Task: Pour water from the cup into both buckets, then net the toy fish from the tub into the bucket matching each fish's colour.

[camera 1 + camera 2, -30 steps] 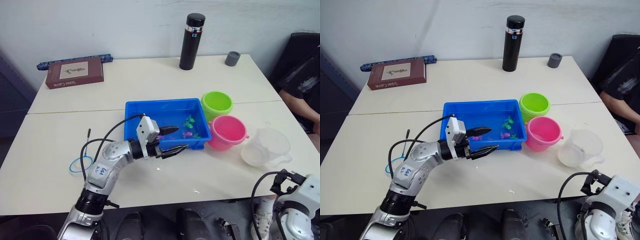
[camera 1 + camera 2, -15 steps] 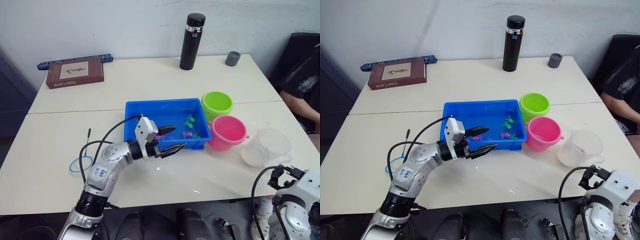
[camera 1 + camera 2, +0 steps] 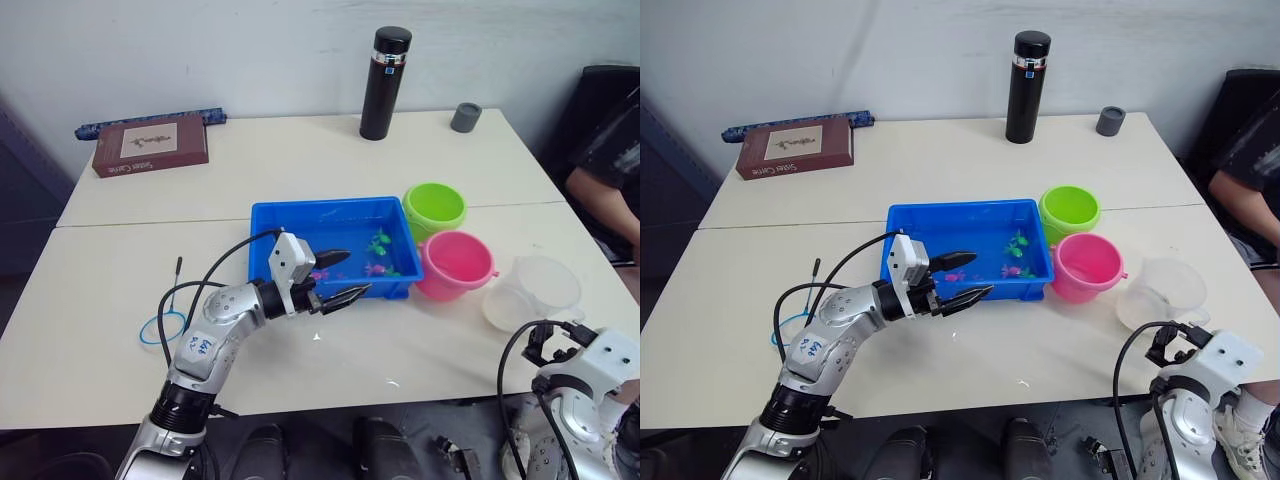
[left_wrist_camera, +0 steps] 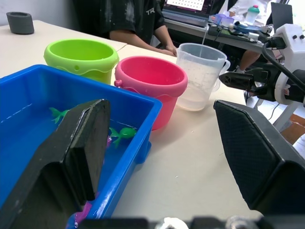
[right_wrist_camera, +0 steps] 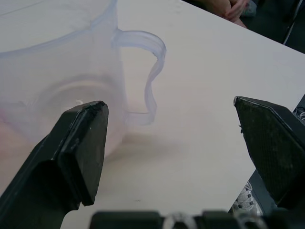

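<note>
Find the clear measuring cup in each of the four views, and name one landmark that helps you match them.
Left eye view: measuring cup at the table's right edge, right of the pink bucket.
Right eye view: cup, again right of the pink bucket.
Left wrist view: cup just beyond the pink bucket.
Right wrist view: cup close up, handle toward the open right gripper.
Shared landmark: the pink bucket, in three views.

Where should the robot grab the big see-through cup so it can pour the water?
Probably by its handle. The cup stands upright beside the pink bucket, and its loop handle sticks out toward the open right gripper. Coming from that near side, one finger could slip through the loop.
</note>
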Controlling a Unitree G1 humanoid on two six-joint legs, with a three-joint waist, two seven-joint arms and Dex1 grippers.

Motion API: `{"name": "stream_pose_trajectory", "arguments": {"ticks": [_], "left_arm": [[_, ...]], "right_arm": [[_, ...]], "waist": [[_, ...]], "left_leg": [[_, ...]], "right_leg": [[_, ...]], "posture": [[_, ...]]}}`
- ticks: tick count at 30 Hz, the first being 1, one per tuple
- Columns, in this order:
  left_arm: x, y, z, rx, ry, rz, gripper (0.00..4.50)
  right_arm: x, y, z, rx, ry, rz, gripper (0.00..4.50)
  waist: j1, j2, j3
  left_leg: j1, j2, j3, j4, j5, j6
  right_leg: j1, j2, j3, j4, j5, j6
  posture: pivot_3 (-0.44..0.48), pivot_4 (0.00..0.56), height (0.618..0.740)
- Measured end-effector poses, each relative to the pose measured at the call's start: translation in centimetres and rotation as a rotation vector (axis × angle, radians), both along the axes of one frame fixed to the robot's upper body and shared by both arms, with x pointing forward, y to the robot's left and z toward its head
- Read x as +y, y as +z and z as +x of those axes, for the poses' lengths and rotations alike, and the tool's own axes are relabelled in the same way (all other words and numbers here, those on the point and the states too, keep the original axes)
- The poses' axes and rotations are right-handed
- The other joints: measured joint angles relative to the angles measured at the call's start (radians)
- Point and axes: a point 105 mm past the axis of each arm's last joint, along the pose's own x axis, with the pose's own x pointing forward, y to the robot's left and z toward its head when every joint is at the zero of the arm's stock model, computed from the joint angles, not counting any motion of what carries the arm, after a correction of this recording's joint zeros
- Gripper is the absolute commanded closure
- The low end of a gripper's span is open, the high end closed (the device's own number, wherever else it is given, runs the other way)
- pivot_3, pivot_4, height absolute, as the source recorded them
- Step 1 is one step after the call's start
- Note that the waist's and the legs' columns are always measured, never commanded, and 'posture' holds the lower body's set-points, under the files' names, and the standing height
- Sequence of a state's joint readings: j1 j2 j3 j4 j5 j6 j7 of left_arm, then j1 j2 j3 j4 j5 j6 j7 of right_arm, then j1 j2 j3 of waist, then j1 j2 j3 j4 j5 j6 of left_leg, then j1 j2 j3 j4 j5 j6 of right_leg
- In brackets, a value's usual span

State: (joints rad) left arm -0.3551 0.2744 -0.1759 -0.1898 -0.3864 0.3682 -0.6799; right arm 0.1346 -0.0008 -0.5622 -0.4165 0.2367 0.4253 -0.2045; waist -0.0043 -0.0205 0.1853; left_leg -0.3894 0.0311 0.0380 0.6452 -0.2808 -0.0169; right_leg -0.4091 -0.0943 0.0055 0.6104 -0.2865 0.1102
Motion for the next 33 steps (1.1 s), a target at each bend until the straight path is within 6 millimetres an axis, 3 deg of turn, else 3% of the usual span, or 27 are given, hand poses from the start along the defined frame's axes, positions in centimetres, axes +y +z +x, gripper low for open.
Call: {"name": "stream_pose_trajectory", "arguments": {"ticks": [19,33], "left_arm": [[0.1,-0.1,0.0,-0.002,0.014,-0.001,0.74],[0.2,0.0,0.1,-0.006,0.027,0.002,0.74]], "right_arm": [[-1.3,-0.5,0.9,0.013,-0.002,-0.005,0.00],[-2.5,0.5,2.0,-0.011,-0.008,-0.024,0.00]], "waist": [[0.000,0.000,0.000],[-0.001,0.000,0.000]], "left_leg": [[0.000,0.000,0.001,0.000,0.000,0.000],[0.000,0.000,0.002,0.000,0.000,0.000]], "right_leg": [[0.000,0.000,0.000,0.000,0.000,0.000],[0.000,0.000,0.000,0.000,0.000,0.000]], "posture": [[0.000,0.150,0.740],[0.000,0.150,0.740]]}}
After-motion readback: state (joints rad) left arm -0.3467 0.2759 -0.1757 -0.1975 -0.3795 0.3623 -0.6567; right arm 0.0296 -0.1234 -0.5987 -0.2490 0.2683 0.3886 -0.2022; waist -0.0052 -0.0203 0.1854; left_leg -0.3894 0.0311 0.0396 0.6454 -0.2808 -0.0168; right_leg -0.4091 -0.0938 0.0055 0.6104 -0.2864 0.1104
